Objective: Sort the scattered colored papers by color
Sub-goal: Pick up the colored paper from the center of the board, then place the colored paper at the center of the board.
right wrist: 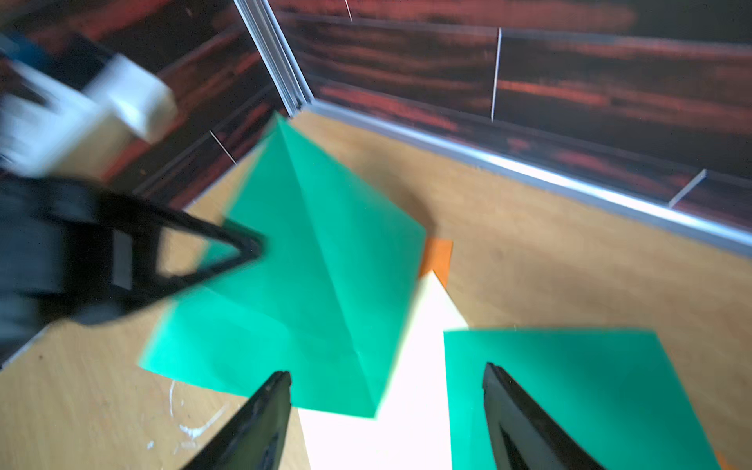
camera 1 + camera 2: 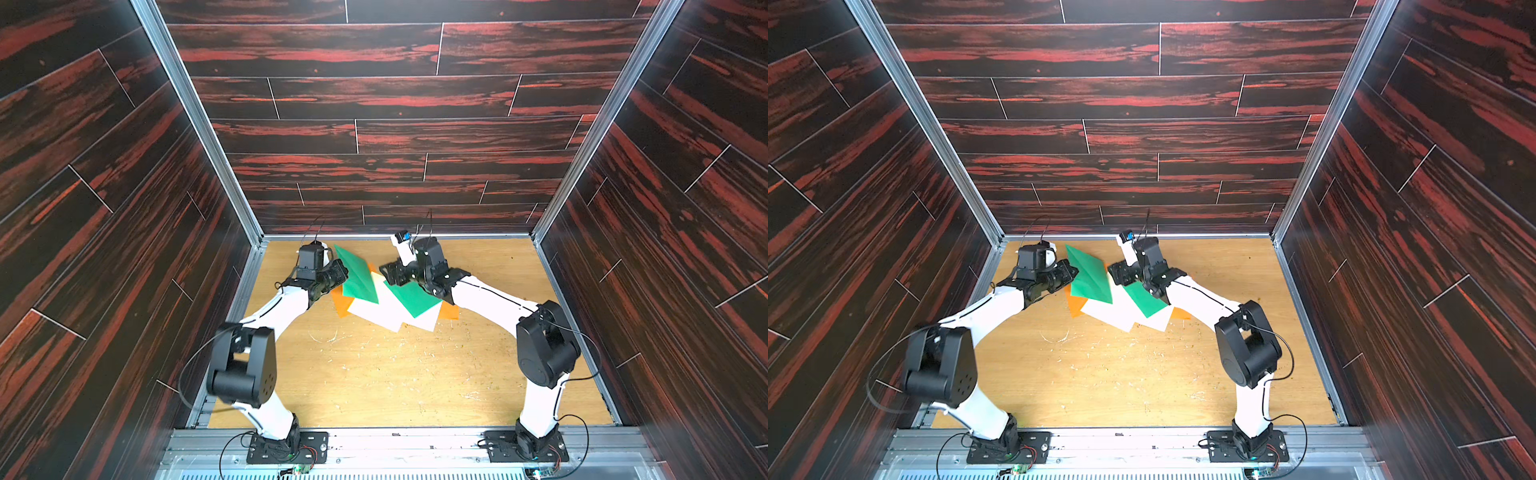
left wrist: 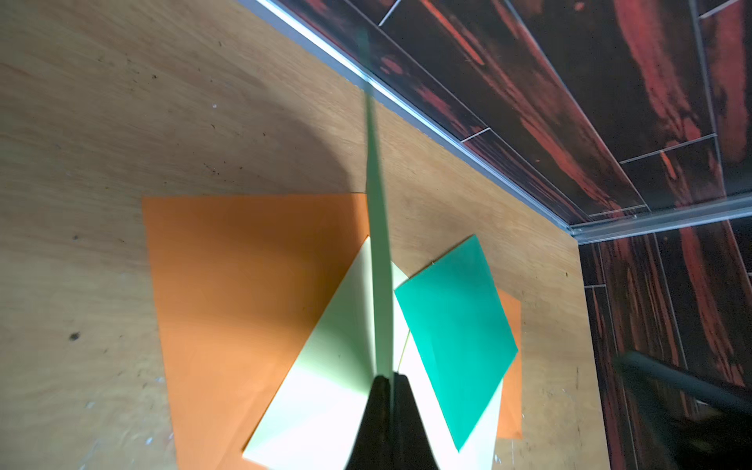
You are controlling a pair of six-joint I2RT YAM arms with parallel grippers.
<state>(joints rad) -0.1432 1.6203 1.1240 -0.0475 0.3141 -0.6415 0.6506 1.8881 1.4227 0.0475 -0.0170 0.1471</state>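
Observation:
My left gripper (image 2: pixel 343 270) (image 3: pixel 389 378) is shut on one edge of a creased green paper (image 2: pixel 357 274) (image 2: pixel 1090 276), holding it tilted above the pile. The left wrist view shows this sheet edge-on (image 3: pixel 376 244). Under it lie overlapping white papers (image 2: pixel 374 309) (image 3: pixel 325 366), an orange paper (image 2: pixel 340 303) (image 3: pixel 244 285) and a second green paper (image 2: pixel 413 297) (image 1: pixel 569 386) lying flat. My right gripper (image 2: pixel 388 272) (image 1: pixel 386 374) hangs open well above the white and flat green sheets, next to the lifted one (image 1: pixel 317 264), with nothing between its fingers.
Another orange paper (image 2: pixel 449 311) pokes out from under the right side of the pile. The wooden table (image 2: pixel 374 374) is scratched. The back wall rail (image 2: pixel 374 237) runs close behind both grippers, and dark panelled walls close in both sides.

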